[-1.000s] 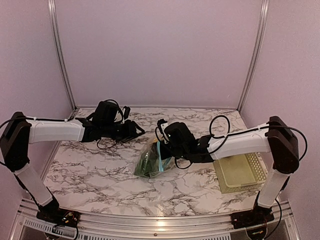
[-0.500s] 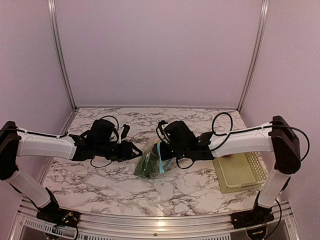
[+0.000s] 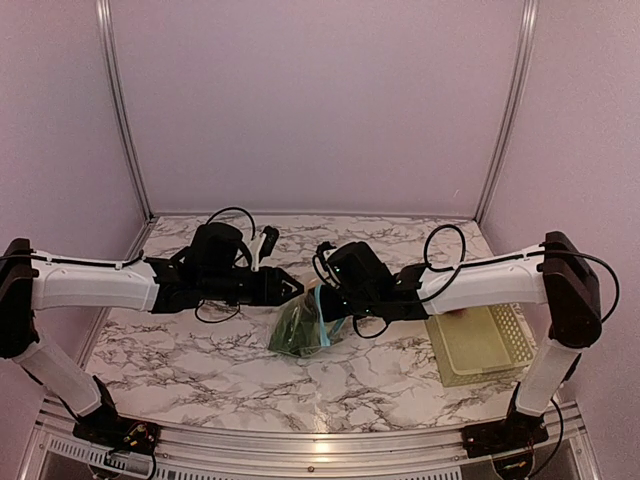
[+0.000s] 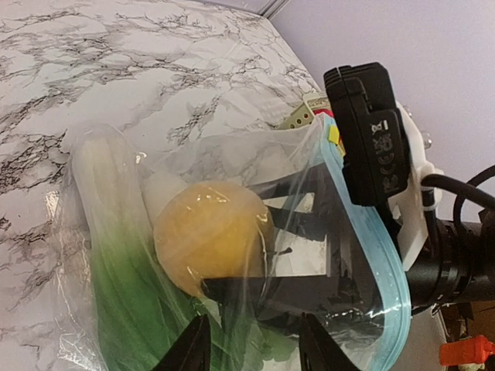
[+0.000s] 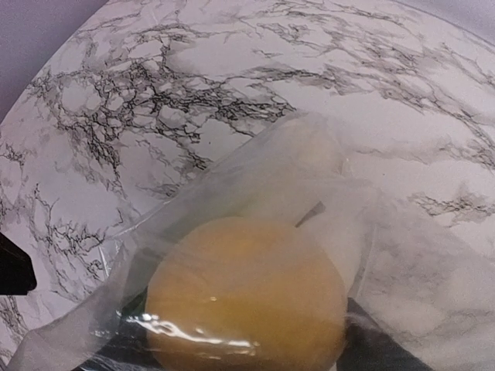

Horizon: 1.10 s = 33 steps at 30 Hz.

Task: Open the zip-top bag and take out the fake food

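Most of what sits in the bag (image 3: pixel 303 328) is smeared by crinkled film. From your left wrist you can pick out only a yellow-orange fruit (image 4: pixel 210 236) and a green vegetable (image 4: pixel 116 301) below it. A pale long shape lies beside them; you cannot tell whether it is the stem or a separate piece. The bag stands tilted on the table (image 3: pixel 200 340) between your two grippers, its blue strip (image 4: pixel 379 263) curving toward the right gripper (image 3: pixel 322 300).

Your left gripper (image 3: pixel 290 287) hovers at the bag's left side. Its dark fingers (image 4: pixel 193 348) are cut off by the frame edge, spread apart and grasping nothing. Your right gripper's dark fingers show only through the plastic. They look parted, one on each side of the fruit, and you cannot tell whether they are inside the bag or behind it. From above, both wrists cover the bag's upper edge. The basket (image 3: pixel 478 342) lies well off to the right, partly under the right arm.
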Available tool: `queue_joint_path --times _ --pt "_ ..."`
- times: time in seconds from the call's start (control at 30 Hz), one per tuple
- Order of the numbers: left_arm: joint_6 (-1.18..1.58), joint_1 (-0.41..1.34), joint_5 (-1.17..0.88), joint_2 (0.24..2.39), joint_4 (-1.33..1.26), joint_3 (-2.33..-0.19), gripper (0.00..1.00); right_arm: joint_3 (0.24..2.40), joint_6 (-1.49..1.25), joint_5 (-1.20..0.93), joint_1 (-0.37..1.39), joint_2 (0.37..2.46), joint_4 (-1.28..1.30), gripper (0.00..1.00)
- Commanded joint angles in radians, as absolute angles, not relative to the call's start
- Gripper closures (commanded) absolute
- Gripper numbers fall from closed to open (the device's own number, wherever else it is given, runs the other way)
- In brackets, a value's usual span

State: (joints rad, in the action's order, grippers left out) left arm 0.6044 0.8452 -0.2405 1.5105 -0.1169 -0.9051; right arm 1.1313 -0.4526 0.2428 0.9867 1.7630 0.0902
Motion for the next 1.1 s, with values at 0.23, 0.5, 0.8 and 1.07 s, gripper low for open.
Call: queue_joint_path --times 0.23,0.5,0.8,1.07 --pt "0.554 0.863 -0.231 1.537 -0.069 -0.922 0.61 1.178 -0.454 0.232 0.979 1.731 0.112 0.57" --pt "0.569 0.876 -0.246 1.489 -0.090 -0.886 0.63 1.192 -0.455 0.234 0.980 1.737 0.122 0.57" --pt "0.670 1.006 -0.062 1.389 0.060 -0.920 0.59 1.215 -0.491 0.251 1.003 1.757 0.144 0.58" --pt "0.710 1.099 0.108 1.463 0.235 -1.079 0.56 1.228 -0.513 0.273 1.013 1.759 0.173 0.59"
